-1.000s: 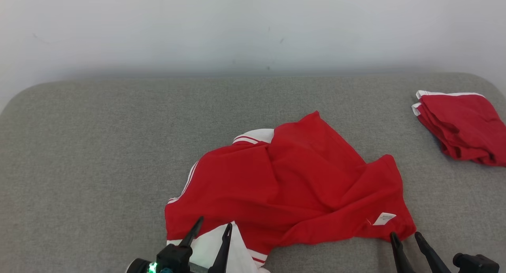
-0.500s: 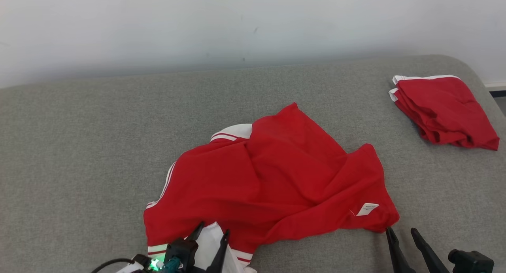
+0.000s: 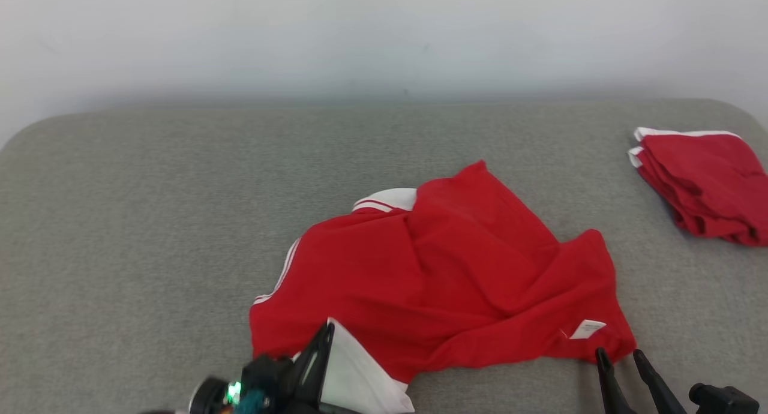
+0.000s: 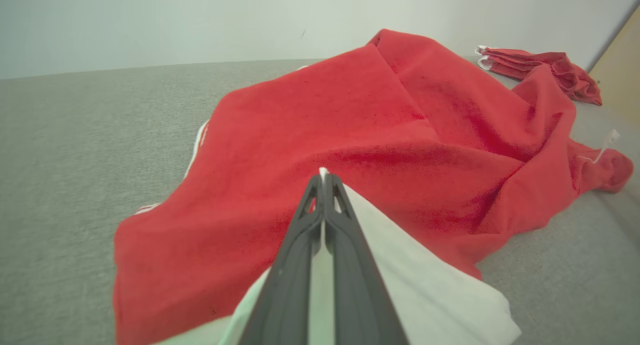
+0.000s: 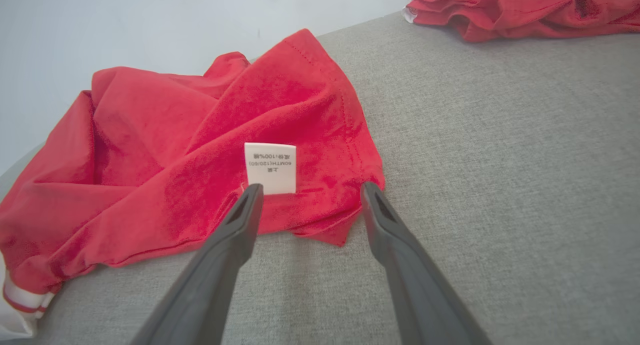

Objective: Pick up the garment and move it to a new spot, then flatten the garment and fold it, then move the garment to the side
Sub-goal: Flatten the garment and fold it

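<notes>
On the left, the left gripper (image 3: 327, 336) is pinched tight on the white panel (image 3: 360, 378) at the near edge of the crumpled red garment (image 3: 456, 270), which lies mid-way across the grey cushion (image 3: 150, 222). Further right, the right gripper (image 3: 618, 357) is spread wide and holds nothing, straddling the hem corner beside the label (image 3: 587, 329). It should close there before both grippers lift evenly, clear of the folded red pile (image 3: 702, 186) at far right
</notes>
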Robot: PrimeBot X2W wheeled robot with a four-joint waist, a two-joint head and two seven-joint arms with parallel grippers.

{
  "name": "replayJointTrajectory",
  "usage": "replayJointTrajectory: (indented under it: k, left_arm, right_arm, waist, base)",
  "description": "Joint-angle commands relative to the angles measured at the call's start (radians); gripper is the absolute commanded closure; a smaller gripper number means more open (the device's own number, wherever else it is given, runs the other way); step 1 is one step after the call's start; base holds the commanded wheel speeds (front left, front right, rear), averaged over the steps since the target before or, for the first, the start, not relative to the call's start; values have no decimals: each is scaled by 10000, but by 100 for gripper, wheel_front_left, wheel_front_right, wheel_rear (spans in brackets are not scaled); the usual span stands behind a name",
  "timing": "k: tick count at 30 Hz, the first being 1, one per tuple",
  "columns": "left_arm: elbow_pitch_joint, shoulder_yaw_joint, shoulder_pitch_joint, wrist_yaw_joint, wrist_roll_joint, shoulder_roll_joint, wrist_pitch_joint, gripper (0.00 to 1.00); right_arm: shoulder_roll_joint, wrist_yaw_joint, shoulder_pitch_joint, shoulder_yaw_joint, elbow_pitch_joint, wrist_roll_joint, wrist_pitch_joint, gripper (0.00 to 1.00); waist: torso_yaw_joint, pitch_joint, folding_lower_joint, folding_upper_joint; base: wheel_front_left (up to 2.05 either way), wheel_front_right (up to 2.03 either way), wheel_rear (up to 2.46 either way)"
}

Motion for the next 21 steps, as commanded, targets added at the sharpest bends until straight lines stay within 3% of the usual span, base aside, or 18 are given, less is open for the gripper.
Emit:
replayJointTrajectory:
  k: [1,12,14,21]
  left_arm:
    - [-199,41,445,7,-77,21,-33,100]
    - [-1675,-219,3100,108,-486,546,563,100]
    - [-1862,-110,3312,124,-646,527,650,0]
    - [-3431,133,3457,317,-584,1084,684,0]
  right_arm:
    - [38,-25,140,-10,4,37,-62,0]
    - [-35,-25,121,53,119,206,-121,0]
    - [-66,-25,106,104,169,220,-133,0]
    - [-121,-25,228,100,218,312,-138,0]
  waist:
    - [348,-137,0,0]
    - [1113,-216,0,0]
    - [1133,-245,0,0]
    - [1011,-392,0,0]
  base:
    - [0,0,0]
    - [0,0,0]
    - [0,0,0]
    - [0,0,0]
